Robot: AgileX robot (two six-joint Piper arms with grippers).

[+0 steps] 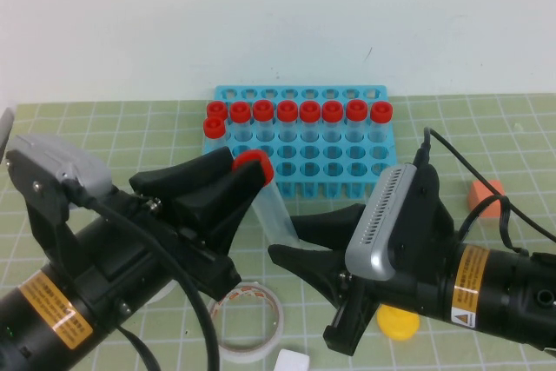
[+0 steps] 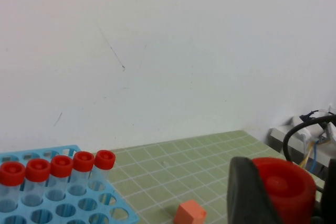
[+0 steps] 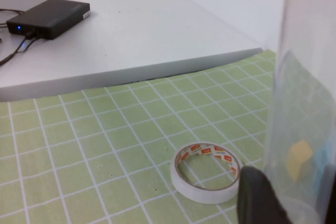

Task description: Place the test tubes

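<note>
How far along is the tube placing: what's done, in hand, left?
Done: nine red-capped tubes stand in the blue rack, eight in one row and one in the next row at the left end.
In hand: a tenth test tube, tilted in front of the rack, its base gripped by the right gripper, with the left gripper at its red cap.
Left: seat that tube in one of the many free holes.

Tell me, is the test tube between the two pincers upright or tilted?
Tilted: the test tube leans, red cap up at the left pincer, clear end down in the right pincer.
</note>
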